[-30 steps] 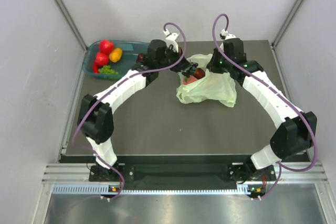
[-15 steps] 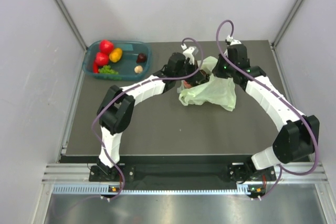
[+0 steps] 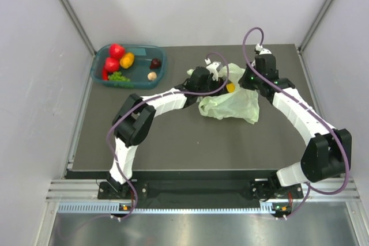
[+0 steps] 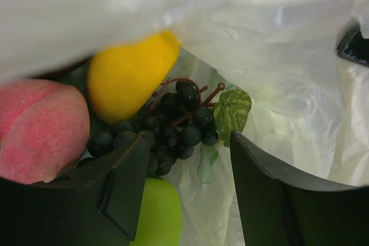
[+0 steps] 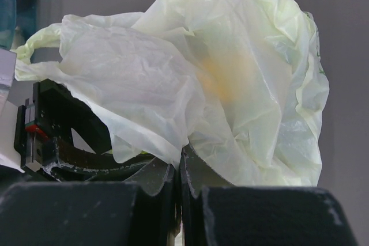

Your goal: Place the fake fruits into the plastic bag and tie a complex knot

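Observation:
The pale-green plastic bag (image 3: 233, 101) lies crumpled at mid-table. My left gripper (image 4: 189, 145) is open inside its mouth, with nothing between the fingers. Just ahead of it in the bag lie fake fruits: a yellow lemon (image 4: 131, 76), a pink peach (image 4: 36, 128), dark grapes (image 4: 170, 124) and a green apple (image 4: 157, 214). My right gripper (image 5: 180, 162) is shut on the bag's edge (image 5: 173, 142) and holds it up at the right side of the mouth (image 3: 247, 80). More fake fruits (image 3: 118, 61) lie in the teal basket. No knot is in view.
The teal basket (image 3: 160, 56) stands at the back left with red, orange, green, dark purple and beige pieces in it. Both arms meet over the bag. A loop handle (image 5: 34, 44) of the bag sticks out on the left in the right wrist view.
My left arm has moved down into the bag's mouth, and its jaws have opened. The right gripper keeps its hold on the bag's edge and has shifted slightly right.

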Robot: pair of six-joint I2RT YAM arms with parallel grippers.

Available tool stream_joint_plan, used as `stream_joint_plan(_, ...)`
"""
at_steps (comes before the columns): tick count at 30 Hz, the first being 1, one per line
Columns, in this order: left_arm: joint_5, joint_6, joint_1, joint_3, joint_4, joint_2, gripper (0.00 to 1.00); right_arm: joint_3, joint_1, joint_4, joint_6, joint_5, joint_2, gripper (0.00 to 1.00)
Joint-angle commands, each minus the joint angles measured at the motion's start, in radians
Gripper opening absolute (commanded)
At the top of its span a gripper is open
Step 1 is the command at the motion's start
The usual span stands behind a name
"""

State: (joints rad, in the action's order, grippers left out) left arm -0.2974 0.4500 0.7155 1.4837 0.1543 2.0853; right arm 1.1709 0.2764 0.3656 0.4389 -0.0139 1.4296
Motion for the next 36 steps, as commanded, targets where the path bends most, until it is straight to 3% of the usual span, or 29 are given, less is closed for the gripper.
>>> stream_joint_plan(1, 0.044, -0.057, -0.002, 0.004, -0.013, -0.116, 0.63, -0.002, -0.017, -0.056, 0.004, -0.003, -0.043, 0.0)
stream_joint_plan(13, 0.192, -0.178, -0.005, 0.062, -0.344, -0.28, 0.73, 0.001, -0.017, -0.06, 0.008, 0.011, -0.037, 0.0)
stream_joint_plan(20, 0.32, -0.275, -0.022, 0.041, -0.427, -0.392, 0.77, 0.016, -0.016, -0.054, 0.001, 0.011, -0.035, 0.0)
stream_joint_plan(27, 0.115, -0.489, -0.203, 0.047, -0.397, -0.406, 0.74, 0.027, -0.017, -0.042, -0.008, 0.04, -0.038, 0.0)
stream_joint_plan(30, 0.005, -0.603, -0.231, 0.072, -0.426, -0.367, 0.74, 0.035, -0.017, -0.036, -0.009, 0.04, -0.037, 0.0)
stream_joint_plan(36, -0.066, -0.749, -0.244, 0.199, -0.535, -0.251, 0.74, 0.052, -0.017, -0.027, -0.009, 0.043, -0.031, 0.0)
